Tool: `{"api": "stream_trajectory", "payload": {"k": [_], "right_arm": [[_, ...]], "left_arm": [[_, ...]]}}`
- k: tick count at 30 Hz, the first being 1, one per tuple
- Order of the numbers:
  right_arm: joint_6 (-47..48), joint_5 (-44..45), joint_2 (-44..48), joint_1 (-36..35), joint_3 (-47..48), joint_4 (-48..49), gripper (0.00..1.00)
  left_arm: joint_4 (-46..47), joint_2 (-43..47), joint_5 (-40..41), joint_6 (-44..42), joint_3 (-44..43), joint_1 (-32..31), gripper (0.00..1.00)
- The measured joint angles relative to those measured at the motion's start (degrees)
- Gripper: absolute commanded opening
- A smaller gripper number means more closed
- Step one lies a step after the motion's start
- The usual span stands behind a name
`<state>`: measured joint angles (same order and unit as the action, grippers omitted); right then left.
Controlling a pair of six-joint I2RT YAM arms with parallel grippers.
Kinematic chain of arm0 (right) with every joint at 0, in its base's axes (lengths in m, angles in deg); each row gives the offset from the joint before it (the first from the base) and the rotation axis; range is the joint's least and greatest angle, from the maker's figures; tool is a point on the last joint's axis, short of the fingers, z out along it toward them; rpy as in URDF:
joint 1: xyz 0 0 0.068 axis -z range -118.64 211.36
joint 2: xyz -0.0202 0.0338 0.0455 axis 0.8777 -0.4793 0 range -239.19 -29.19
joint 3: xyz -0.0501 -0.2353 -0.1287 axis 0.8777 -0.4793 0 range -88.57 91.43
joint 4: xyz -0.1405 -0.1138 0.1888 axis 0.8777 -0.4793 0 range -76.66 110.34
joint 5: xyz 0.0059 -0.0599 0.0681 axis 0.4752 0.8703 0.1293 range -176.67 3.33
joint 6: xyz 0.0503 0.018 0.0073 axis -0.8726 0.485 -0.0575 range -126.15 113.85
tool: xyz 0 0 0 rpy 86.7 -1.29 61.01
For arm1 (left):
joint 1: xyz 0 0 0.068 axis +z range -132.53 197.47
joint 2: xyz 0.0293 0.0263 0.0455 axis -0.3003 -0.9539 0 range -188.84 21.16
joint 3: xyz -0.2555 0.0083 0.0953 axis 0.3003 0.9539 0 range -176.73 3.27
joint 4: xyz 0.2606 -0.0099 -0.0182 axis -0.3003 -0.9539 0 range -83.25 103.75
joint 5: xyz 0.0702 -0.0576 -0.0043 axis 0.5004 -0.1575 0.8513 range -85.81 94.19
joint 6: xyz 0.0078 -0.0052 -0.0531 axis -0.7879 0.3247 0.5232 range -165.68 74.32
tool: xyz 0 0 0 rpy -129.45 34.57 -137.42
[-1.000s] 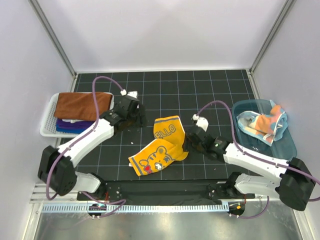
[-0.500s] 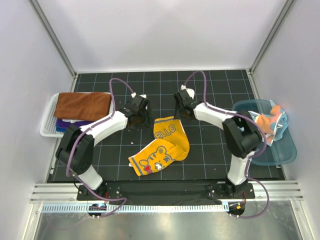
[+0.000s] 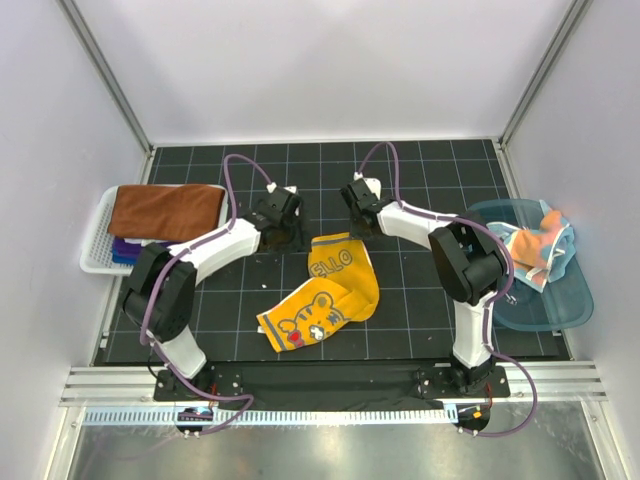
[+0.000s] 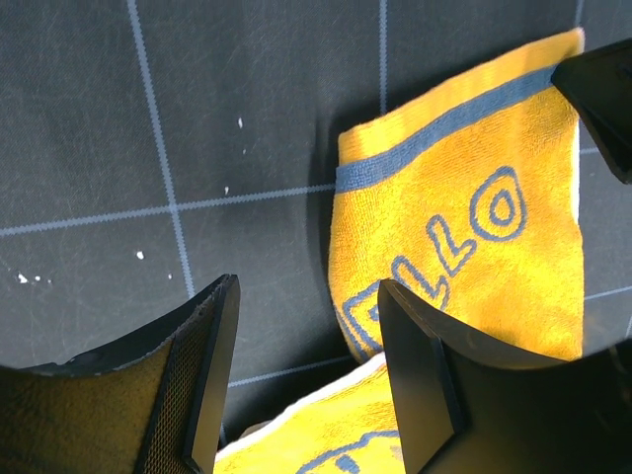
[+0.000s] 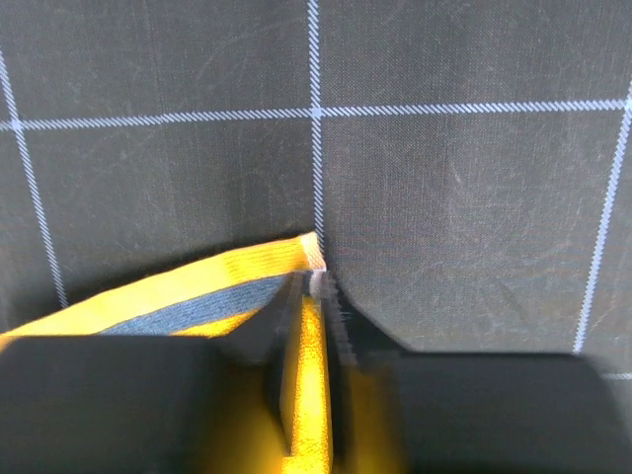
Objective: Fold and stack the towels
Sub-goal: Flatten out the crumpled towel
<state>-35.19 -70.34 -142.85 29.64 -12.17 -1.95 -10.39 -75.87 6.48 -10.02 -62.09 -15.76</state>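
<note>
While my right fingers (image 5: 314, 296) clench just the far corner tip of the yellow towel (image 3: 325, 290), my left fingers (image 3: 288, 236) hang released beside its other far corner | towel bunched on the surface (image 3: 400, 330) | risk: so thin a pinch may slip on lifting

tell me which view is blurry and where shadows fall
right wrist view: the right gripper is smeared out of focus, the yellow towel corner and mat are sharp; left wrist view: crisp, shadow left of the towel; top view: even light
</note>
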Motion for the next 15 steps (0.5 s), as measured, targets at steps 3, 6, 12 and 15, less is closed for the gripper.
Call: {"api": "stream_trajectory", "payload": {"k": [3,6,12,15], "right_arm": [[0.8,0.0,0.0,0.0,0.2,-0.1,0.01],[1.3,0.1,0.1,0.0,0.3,-0.3,0.01],[2.0,0.2,5.2,0.0,0.5,-3.9,0.01],[2.3,0.6,10.2,-0.7,2.9,-7.3,0.01]], "left_arm": [[0.4,-0.2,0.0,0.0,-0.3,0.0,0.63],[0.5,-0.5,0.0,0.0,-1.1,0.0,0.64],[1.0,-0.7,-0.8,0.0,-2.4,0.4,0.65],[1.7,-0.7,-1.9,0.1,-3.1,1.0,0.65]]}}
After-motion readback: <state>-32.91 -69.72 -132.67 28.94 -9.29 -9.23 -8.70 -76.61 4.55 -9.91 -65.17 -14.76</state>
